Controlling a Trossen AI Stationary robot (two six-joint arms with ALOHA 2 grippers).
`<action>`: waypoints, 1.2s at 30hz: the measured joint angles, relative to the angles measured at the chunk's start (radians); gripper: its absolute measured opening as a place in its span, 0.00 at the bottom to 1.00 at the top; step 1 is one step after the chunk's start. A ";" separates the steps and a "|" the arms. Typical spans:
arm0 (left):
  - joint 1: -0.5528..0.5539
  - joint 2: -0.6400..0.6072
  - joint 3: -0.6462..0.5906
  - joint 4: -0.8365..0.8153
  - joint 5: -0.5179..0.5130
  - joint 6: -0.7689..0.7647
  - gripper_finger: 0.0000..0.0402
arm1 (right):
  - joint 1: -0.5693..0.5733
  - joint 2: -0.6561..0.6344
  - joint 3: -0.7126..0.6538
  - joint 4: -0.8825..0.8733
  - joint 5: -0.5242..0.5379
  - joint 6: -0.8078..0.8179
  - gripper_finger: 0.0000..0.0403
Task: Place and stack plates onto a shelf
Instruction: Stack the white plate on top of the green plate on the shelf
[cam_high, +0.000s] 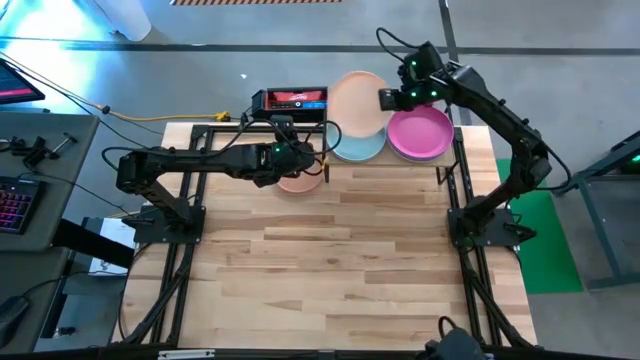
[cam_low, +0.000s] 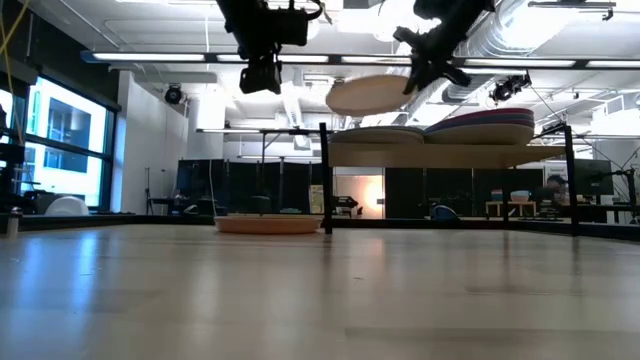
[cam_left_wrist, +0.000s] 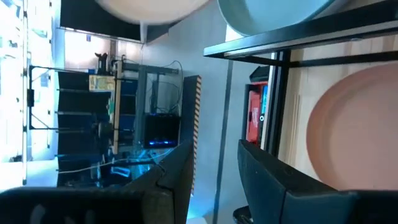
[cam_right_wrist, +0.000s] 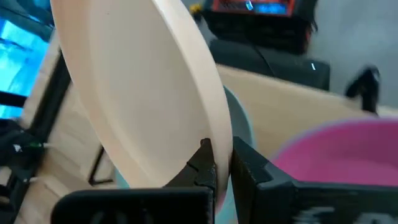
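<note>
Right tool (cam_right_wrist: 222, 163) pinching a cream plate (cam_high: 357, 98) above the shelf's (cam_low: 430, 153) stacks; left tool (cam_left_wrist: 214, 165) partly open, empty.

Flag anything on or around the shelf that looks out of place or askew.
One pale pink plate lies on the table beside the shelf, not on it, under the open left gripper. The right gripper pinches a cream plate by its rim, tilted above the stacks. Nothing looks spilled or broken.

Cream plate (cam_high: 357, 97) far centre, pale teal plate (cam_high: 358, 148) under it, magenta plate (cam_high: 420, 133) to the right, terracotta plate (cam_high: 298, 182) left; light-wood counter (cam_high: 330, 260), black arms.
</note>
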 joint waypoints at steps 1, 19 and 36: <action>0.000 0.000 0.000 0.000 0.002 -0.005 0.29 | -0.011 0.000 0.000 -0.024 -0.009 0.000 0.01; 0.000 0.000 0.000 0.000 0.011 -0.028 0.29 | -0.033 0.031 0.000 -0.162 -0.158 0.002 0.01; 0.000 0.000 0.000 0.000 0.047 -0.028 0.29 | 0.039 0.090 0.000 -0.154 -0.058 0.027 0.02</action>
